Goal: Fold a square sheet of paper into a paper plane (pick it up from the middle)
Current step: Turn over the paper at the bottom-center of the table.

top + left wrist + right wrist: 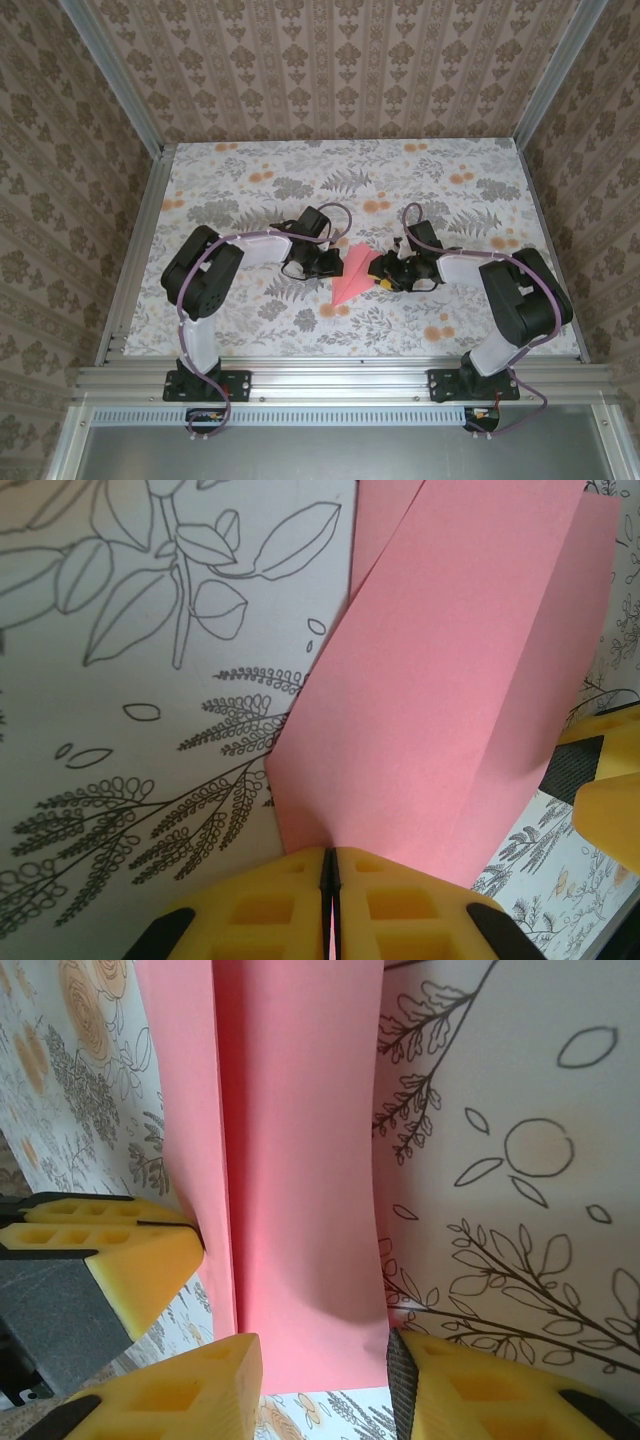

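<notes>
Where the sheet lay: the salmon-pink folded paper sheet (350, 275) sat low on the floral-printed table (250, 180), near its middle and directly between my two arms' working ends.
Shape so far: I judged it a half-made dart, a pointed wedge with lengthwise creases, not a finished plane.
Long axis: from the top view it ran far to near, with the broad end away from the arm bases and the tip toward them, leaning to the left arm's side.
Left claw: the left claw (330, 865) was clenched on the sheet's edge, its yellow fingers pressed together with pink paper pinched in the seam.
Right claw: the right claw (322, 1380) stood partly released, jaws apart, with the sheet's end lying across the gap between them. I could not tell whether either finger pressed the paper.
Bearing: the sheet lay to the right of the left claw and to the left of the right one, so the two faced each other across the long axis.
Nearer arm: neither by much, though the left had the hold.
Coming move, my judgement: the next fold would run along that axis, so I expected the left pinch to anchor while the right worked its side flap. A pull across the axis could skew the crease.
</notes>
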Tool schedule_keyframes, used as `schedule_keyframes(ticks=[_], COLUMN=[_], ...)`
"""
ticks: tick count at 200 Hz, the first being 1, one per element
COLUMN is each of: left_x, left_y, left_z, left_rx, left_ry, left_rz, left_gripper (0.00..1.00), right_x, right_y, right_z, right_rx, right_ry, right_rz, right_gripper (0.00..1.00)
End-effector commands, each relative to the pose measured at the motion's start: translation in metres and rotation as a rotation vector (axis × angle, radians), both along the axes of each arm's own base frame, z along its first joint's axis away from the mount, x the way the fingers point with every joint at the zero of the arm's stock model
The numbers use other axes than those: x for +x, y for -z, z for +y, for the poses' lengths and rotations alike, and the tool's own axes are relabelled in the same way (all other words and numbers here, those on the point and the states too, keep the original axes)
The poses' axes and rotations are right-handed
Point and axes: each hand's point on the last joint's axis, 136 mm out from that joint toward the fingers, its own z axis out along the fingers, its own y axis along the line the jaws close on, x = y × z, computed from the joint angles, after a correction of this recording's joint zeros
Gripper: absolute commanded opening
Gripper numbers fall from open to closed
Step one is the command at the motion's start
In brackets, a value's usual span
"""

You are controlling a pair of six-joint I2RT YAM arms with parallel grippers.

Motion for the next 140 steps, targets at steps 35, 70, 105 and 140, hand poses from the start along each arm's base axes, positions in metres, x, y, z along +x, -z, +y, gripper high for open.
schedule_keyframes(ticks=[35, 70, 105, 140], left_x=[-0.016, -0.015, -0.015, -0.014], left_y=[0.017, 0.017, 0.017, 0.016], left_z=[0.007, 0.006, 0.007, 0.006], left_rx=[0.044, 0.043, 0.045, 0.042], left_ry=[0.020, 0.020, 0.018, 0.016], left_rz=[0.046, 0.047, 0.047, 0.045], left_gripper=[0.12, 0.12, 0.12, 0.12], right_x=[0.017, 0.030, 0.039, 0.043], right_y=[-0.007, -0.006, -0.017, -0.019], right_z=[0.019, 0.028, 0.037, 0.040], right_rx=[0.092, 0.119, 0.149, 0.154], right_ry=[-0.022, -0.045, -0.077, -0.101], right_rz=[-0.069, -0.092, -0.138, -0.148], right_gripper=[0.43, 0.46, 0.47, 0.48])
